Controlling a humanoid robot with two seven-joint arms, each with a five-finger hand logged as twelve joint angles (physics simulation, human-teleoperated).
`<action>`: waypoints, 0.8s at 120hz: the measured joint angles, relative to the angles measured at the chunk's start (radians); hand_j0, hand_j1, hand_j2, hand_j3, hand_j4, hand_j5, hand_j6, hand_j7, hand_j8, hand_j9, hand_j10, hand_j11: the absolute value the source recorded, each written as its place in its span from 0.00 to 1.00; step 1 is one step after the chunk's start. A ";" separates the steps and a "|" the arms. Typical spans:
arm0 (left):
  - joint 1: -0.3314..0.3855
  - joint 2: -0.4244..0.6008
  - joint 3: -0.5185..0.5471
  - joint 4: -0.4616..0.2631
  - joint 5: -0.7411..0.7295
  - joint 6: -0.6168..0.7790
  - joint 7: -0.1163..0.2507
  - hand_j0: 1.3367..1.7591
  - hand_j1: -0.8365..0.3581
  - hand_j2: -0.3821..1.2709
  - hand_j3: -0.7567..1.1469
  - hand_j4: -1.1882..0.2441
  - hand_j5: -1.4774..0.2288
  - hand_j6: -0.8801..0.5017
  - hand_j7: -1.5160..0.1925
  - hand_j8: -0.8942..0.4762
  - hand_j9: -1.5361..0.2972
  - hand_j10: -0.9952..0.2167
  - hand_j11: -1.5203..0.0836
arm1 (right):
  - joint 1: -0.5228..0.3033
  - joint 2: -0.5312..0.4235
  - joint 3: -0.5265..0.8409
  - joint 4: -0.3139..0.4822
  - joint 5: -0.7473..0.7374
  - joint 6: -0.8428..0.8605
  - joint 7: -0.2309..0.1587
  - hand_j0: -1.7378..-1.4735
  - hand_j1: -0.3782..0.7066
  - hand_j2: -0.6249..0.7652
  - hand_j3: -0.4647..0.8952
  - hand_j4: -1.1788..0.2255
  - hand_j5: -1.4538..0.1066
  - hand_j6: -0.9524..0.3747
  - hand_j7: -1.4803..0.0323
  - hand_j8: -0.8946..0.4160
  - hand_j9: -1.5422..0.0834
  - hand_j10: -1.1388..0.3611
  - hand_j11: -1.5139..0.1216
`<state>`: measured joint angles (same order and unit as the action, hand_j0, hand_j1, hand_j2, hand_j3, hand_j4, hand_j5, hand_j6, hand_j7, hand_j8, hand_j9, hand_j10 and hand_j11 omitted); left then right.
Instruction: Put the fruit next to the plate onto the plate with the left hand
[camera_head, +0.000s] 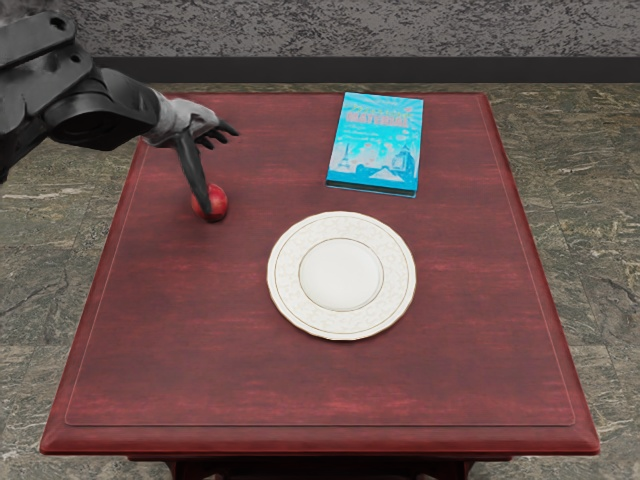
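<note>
As we look down from the head view, we see the left hand (188, 124) at the upper left, hanging over the far left part of the dark red bench (200, 350). Its fingers (193, 168) are spread and grasp nothing. One long dark finger points down and its tip overlaps the red fruit (217, 206), though we cannot tell whether it truly touches. The fruit lies on the bench, left of the white plate (290, 300) and apart from it. The plate sits near the bench's middle. Beyond it, toward the far edge, we see a blue book (376, 142) lying flat.
</note>
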<state>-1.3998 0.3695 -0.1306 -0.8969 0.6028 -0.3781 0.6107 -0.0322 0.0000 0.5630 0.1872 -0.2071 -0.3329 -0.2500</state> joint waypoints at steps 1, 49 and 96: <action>0.000 -0.005 0.003 0.000 0.003 0.005 0.000 0.76 0.96 0.23 0.40 0.81 0.84 0.61 0.87 0.63 0.82 0.80 0.92 | 0.000 0.000 0.000 0.000 0.000 0.000 0.000 0.30 0.03 0.45 0.34 0.84 0.93 0.72 0.98 0.68 0.95 0.76 0.93; 0.028 -0.081 0.124 0.003 0.081 0.213 0.000 0.76 0.92 0.24 0.40 0.78 0.81 0.58 0.83 0.60 0.79 0.76 0.89 | 0.000 0.000 0.000 0.000 0.000 0.000 0.000 0.30 0.03 0.45 0.34 0.84 0.93 0.72 0.98 0.68 0.95 0.76 0.93; 0.058 -0.116 0.164 0.030 0.122 0.320 0.000 0.76 0.85 0.25 0.40 0.73 0.76 0.53 0.78 0.55 0.74 0.70 0.83 | 0.000 0.000 0.000 0.000 0.000 0.000 0.000 0.30 0.03 0.45 0.34 0.84 0.93 0.72 0.98 0.68 0.95 0.76 0.93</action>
<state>-1.3422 0.2535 0.0338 -0.8667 0.7247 -0.0581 0.6109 -0.0322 0.0000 0.5630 0.1872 -0.2071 -0.3329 -0.2500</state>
